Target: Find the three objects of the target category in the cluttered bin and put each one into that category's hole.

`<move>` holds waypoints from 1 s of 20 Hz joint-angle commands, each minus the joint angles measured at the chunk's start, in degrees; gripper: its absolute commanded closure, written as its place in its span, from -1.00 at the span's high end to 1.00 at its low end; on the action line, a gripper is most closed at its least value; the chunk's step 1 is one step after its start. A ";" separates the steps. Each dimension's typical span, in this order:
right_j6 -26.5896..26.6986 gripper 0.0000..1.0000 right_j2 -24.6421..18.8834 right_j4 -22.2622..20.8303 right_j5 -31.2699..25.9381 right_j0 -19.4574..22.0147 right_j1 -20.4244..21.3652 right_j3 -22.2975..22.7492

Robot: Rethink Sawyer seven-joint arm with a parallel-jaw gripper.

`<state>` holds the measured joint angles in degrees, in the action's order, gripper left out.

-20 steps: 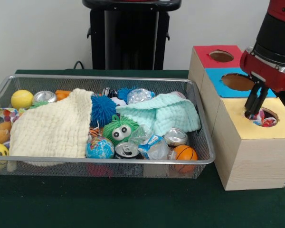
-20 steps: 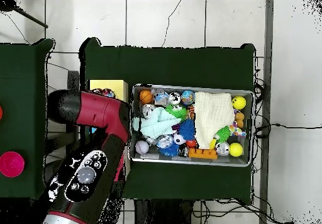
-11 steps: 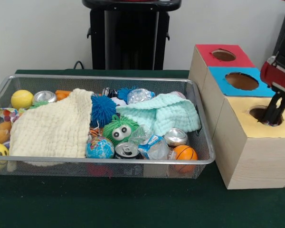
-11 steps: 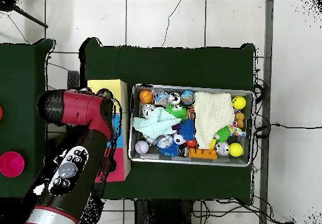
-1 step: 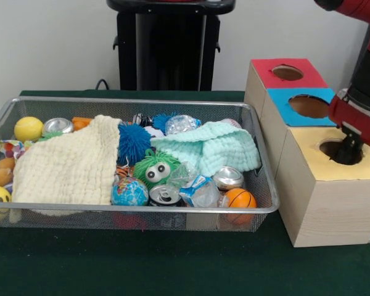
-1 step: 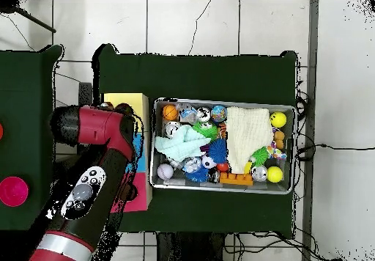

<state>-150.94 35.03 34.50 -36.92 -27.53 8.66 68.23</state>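
the gripper (image 5: 347,150) sits low over the yellow-topped box (image 5: 324,203), its dark tip at or just inside the round hole (image 5: 339,150), and from where i stand i cannot tell how it is set or whether it carries anything. the red and black arm (image 6: 91,177) comes down onto it from above and partly hides the box tops in the overhead view, where parts of the yellow, blue and red tops show. behind the yellow box stand a blue-topped box (image 5: 299,106) and a red-topped box (image 5: 282,73), each with its own hole, all three in a row just beside the wire bin (image 5: 266,206). the bin is crowded: a cream cloth (image 5: 68,163) over its left half, a mint cloth (image 5: 213,148) toward the right, a green fuzzy toy with big eyes (image 5: 155,170) between them, a blue spiky ball (image 5: 134,142) behind it, a globe ball (image 5: 129,192), a small basketball (image 5: 240,198), drink cans (image 5: 165,196), crumpled clear plastic (image 5: 197,185) and yellow balls (image 5: 28,128) at the left end.
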 commanded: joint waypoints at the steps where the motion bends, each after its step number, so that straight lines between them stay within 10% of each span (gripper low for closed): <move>1: -8.05 -1.00 -7.73 -1.39 4.77 0.96 -3.87 6.39; 11: -4.84 -1.00 -4.74 -0.78 -9.76 3.33 18.22 15.59; 20: -3.46 -1.00 0.96 -5.93 -22.10 5.08 27.31 15.27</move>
<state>-150.94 36.36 32.66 -49.31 -24.97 27.65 77.68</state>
